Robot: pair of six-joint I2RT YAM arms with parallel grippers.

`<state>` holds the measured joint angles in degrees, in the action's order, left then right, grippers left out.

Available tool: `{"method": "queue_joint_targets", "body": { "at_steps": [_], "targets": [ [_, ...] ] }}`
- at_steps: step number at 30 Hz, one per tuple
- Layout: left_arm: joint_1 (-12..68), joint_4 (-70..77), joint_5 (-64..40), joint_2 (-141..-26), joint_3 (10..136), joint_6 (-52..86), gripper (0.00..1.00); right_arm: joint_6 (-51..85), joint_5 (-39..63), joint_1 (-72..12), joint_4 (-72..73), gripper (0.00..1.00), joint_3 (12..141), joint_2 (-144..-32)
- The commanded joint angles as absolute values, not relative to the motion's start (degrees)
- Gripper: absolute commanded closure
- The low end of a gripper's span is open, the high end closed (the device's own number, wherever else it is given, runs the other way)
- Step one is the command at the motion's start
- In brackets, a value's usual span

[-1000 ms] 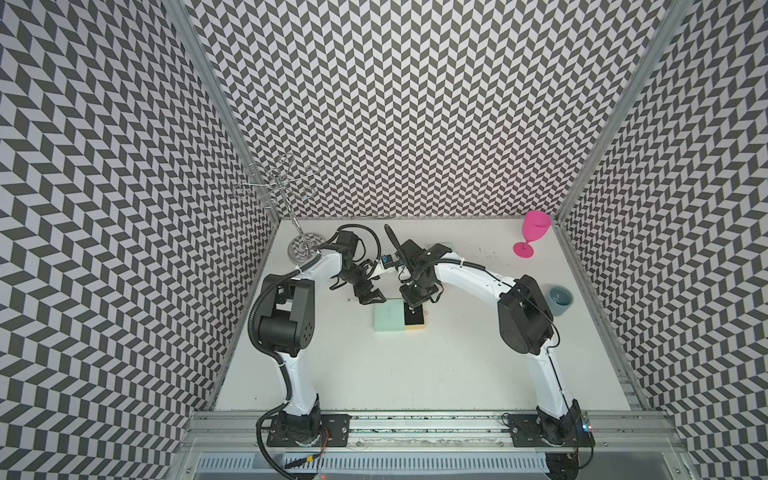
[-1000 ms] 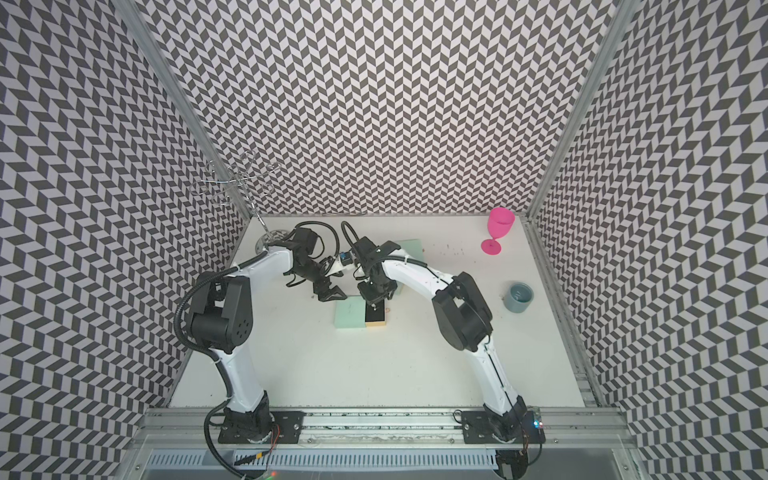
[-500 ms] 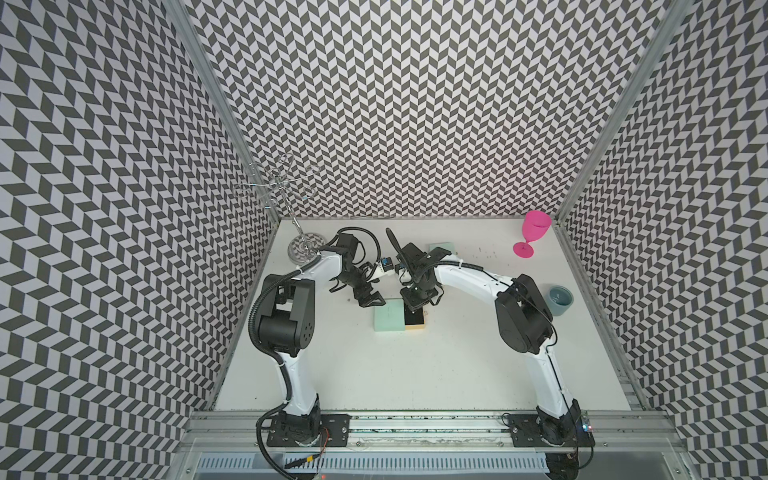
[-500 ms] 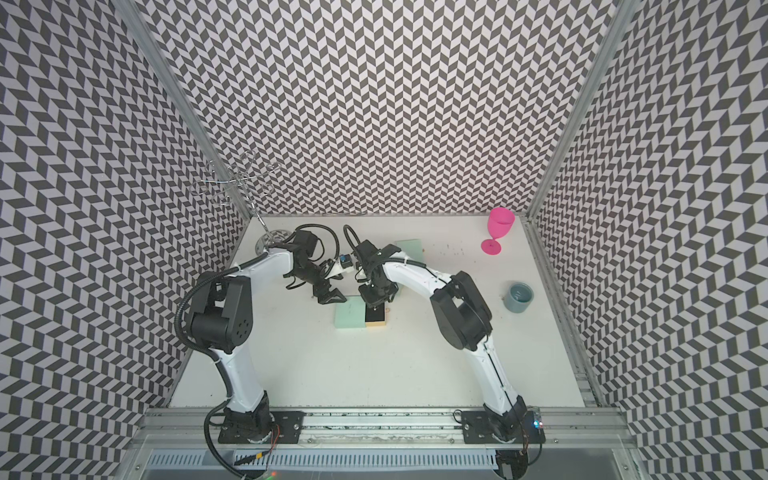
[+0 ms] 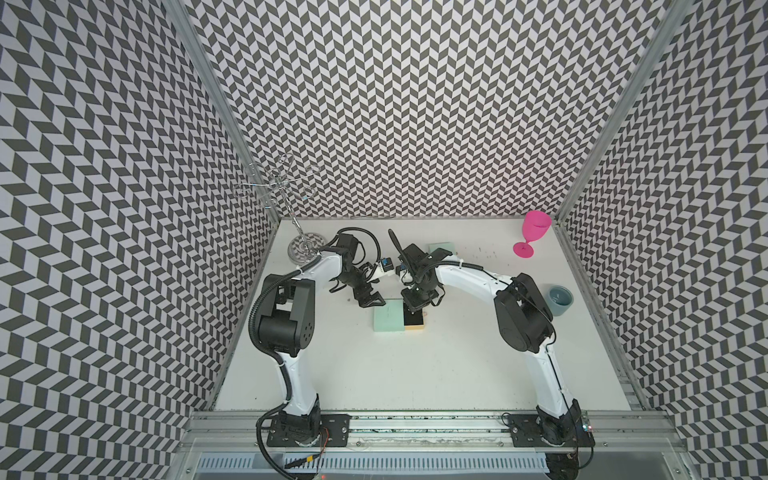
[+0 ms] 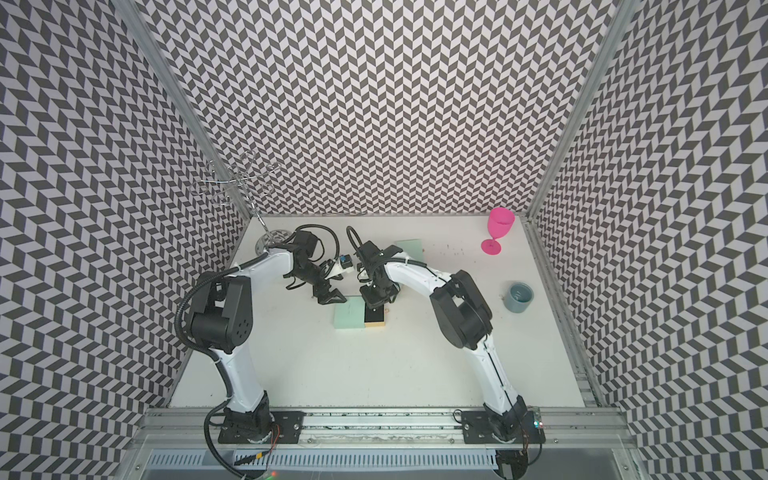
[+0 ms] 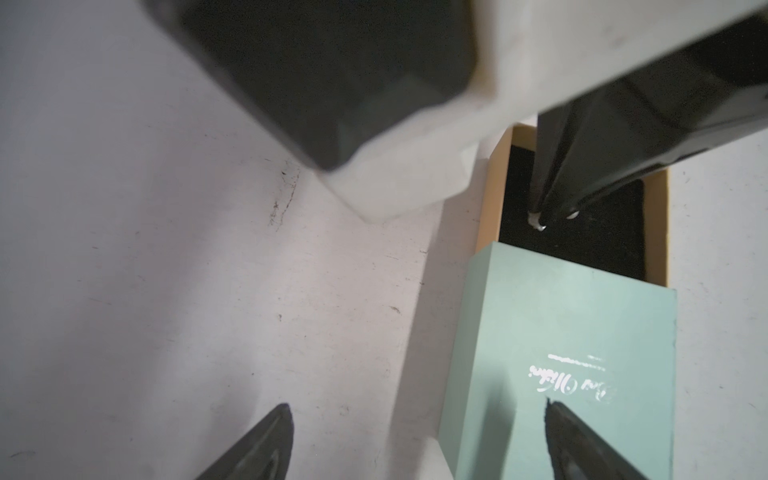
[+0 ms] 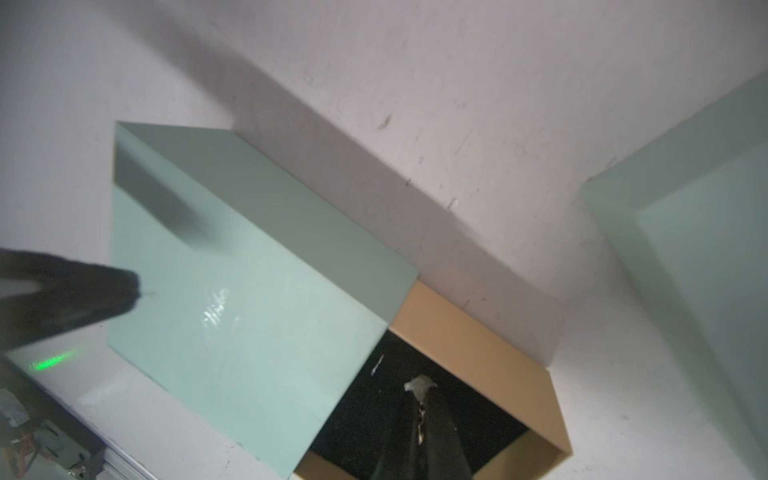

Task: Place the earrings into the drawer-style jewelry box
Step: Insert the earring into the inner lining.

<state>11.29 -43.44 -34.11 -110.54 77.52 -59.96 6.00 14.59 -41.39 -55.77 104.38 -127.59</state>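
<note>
The right arm reaches forward and bends down over the jewelry box [image 5: 388, 320]. The right end effector [image 8: 420, 401] is pinching a silvery earring [image 8: 419, 384] just above the black-lined open drawer [image 8: 478, 345]. The left arm angles down beside it, with the left end effector [image 5: 370, 300] spread over the box's corner on the bench [image 5: 374, 374].

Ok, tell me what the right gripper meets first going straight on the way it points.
Probably the black lining of the open drawer: the right gripper, shut on an earring, points down into it. The gap is unclear.
</note>
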Motion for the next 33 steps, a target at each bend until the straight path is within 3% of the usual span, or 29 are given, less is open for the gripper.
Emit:
{"method": "queue_joint_targets", "body": {
  "at_steps": [1,33],
  "targets": [
    [11.5,-43.1,-34.8,-109.1,77.0,-60.7,0.05,4.6,17.1,-41.3,-54.6,0.92,103.7,-128.8],
    [8.1,-45.3,-33.2,-107.6,79.4,-61.8,0.05,2.1,19.1,-41.4,-55.7,0.92,104.5,-124.7]
  ]
}}
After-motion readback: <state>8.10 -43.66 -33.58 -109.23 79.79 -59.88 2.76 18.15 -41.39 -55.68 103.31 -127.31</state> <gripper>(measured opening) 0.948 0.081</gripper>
